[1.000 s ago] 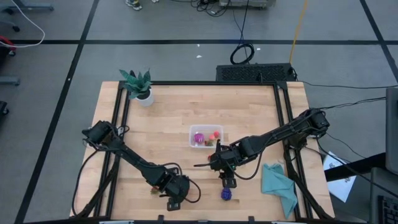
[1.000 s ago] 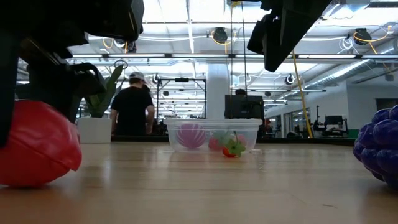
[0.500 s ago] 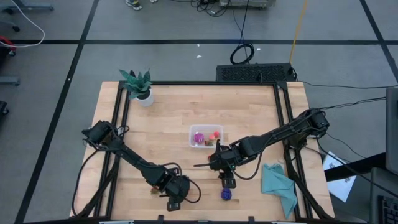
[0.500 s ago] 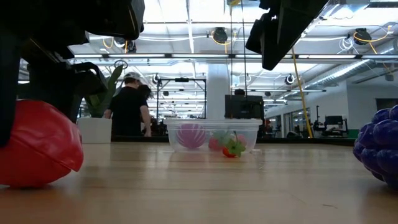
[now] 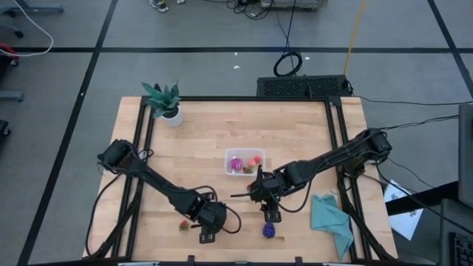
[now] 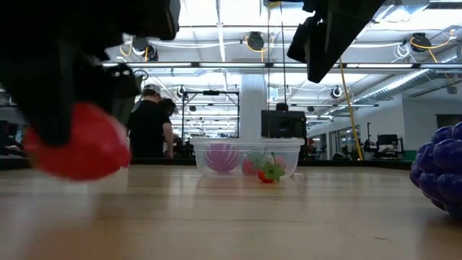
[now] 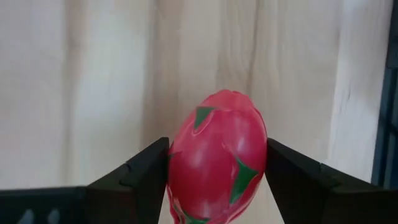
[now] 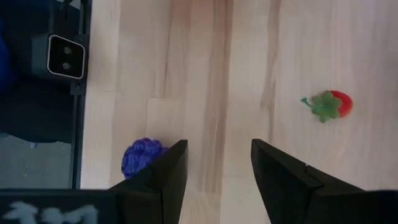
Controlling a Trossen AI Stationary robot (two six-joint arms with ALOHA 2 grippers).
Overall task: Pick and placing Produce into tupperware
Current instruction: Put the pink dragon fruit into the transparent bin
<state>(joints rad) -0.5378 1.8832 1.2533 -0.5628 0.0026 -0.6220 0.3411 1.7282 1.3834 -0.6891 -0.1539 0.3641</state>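
High view: tupperware (image 5: 244, 162) mid-table (image 5: 199, 148), holding a magenta ball (image 5: 236, 163) and small red pieces; purple cluster (image 5: 269, 230) near the front edge.
Low view: tupperware shows the ball inside and a strawberry (image 6: 270, 173) on the table in front (big red fruit (image 6: 79, 141) is off the table).
Left wrist view: left gripper (image 7: 217, 171) jaws pinching the red fruit.
Right wrist view: right gripper (image 8: 219, 163) jaws spread, empty, above the table beside the cluster.

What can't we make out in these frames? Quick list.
- Left gripper: its fingers flank the big red fruit, whose lower end is cut by the wrist picture's edge.
- Same fruit in the low view: motion-blurred; contact with the table unclear.
- Tupperware: contents too small from above to count, hazy through its wall in the low view.
- Purple cluster: cut by the low view's edge.
- Right gripper: holding nothing.
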